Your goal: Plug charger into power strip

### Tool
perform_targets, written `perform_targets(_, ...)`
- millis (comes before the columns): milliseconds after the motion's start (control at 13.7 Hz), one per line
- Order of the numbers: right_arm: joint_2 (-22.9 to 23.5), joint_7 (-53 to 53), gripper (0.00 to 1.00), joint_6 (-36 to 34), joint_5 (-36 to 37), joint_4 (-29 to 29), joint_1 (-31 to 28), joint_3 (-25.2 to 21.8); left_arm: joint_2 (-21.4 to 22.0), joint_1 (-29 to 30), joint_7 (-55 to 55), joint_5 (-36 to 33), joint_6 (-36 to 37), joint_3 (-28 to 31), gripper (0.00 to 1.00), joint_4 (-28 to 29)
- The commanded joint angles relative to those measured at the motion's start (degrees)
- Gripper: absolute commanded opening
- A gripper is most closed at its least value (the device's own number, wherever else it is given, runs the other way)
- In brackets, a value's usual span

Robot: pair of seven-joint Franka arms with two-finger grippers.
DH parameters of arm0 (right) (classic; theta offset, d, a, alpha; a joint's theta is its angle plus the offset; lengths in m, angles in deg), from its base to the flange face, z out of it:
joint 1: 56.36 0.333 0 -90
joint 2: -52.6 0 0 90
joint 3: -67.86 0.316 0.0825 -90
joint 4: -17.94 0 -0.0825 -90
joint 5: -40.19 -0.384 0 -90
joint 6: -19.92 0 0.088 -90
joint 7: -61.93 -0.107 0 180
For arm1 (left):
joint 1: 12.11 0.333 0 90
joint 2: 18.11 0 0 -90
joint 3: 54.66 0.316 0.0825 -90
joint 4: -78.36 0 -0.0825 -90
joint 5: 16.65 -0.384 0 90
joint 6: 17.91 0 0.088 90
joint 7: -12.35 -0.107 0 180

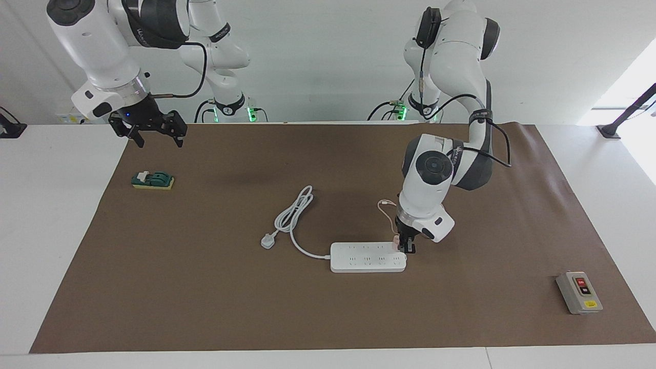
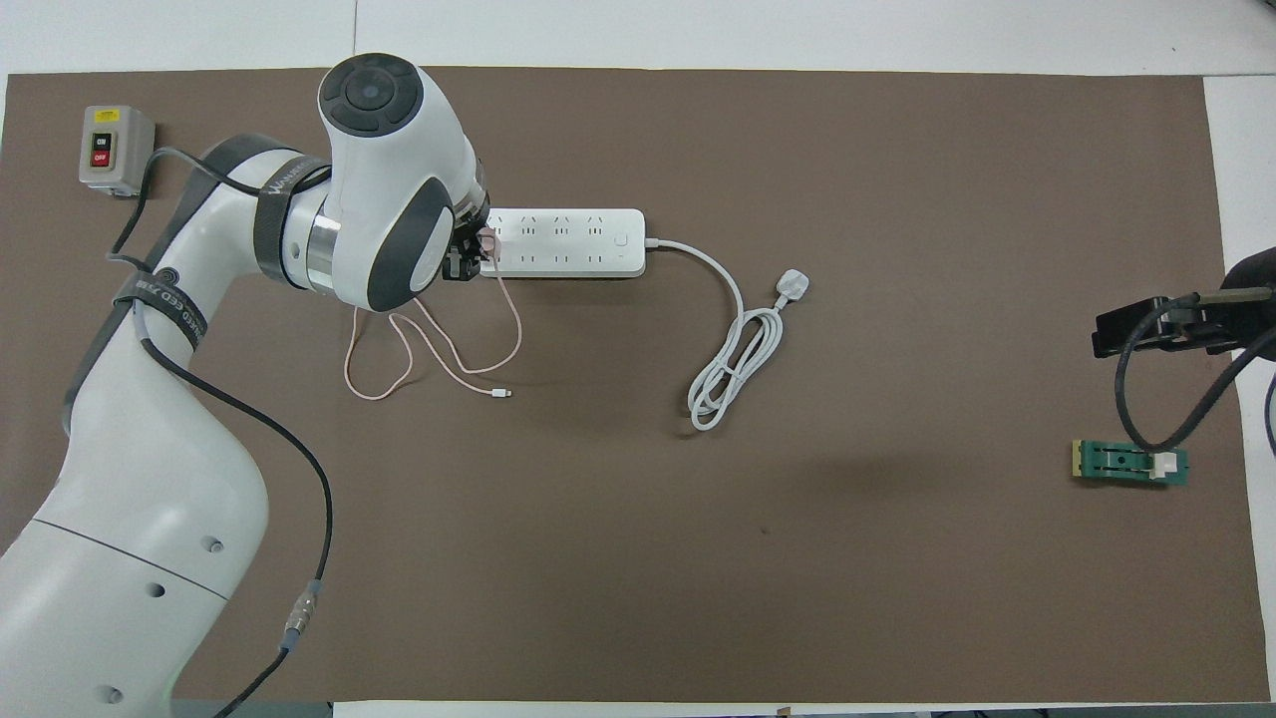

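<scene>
The white power strip (image 1: pixel 366 257) lies flat on the brown mat, with its thick white cord coiled beside it and ending in a white plug (image 1: pixel 267 241). It also shows in the overhead view (image 2: pixel 568 242). My left gripper (image 1: pixel 405 247) points down at the strip's end toward the left arm's end of the table. It is shut on the pale pink charger (image 1: pixel 395 240), which rests against the strip's top there (image 2: pixel 488 242). I cannot tell whether its pins are in a socket. Its thin pink cable (image 2: pixel 439 349) loops on the mat nearer to the robots. My right gripper (image 1: pixel 156 134) is open, empty and raised, waiting.
A grey box with red and black buttons (image 1: pixel 579 292) stands at the left arm's end of the mat, farther from the robots. A small green and yellow block (image 1: pixel 152 180) lies at the right arm's end, under the right gripper. The mat's edges (image 1: pixel 77 246) meet the white table.
</scene>
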Motion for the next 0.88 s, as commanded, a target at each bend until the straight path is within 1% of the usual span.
perform_targets(0, -0.81, -0.46, 1.0, -0.9, -0.07, 0.18, -0.72, 0.69, -0.68, -0.75, 1.09, -0.99, -0.48, 0.44, 0.0, -0.59)
perform_targets(438, -0.81, -0.46, 1.0, -0.9, -0.07, 0.18, -0.72, 0.69, 0.02, -1.62, 1.17, -0.99, -1.71, 0.44, 0.0, 2.05)
perform_targets(656, -0.81, -0.46, 1.0, -0.82, -0.07, 0.1, -0.72, 0.69, 0.11, -1.71, 1.18, -0.99, -1.71, 0.44, 0.0, 2.4)
perform_targets(802, -0.81, -0.46, 1.0, -0.82, -0.07, 0.09, -0.72, 0.69, 0.9, -1.62, 1.17, -0.99, -2.41, 0.44, 0.0, 4.06)
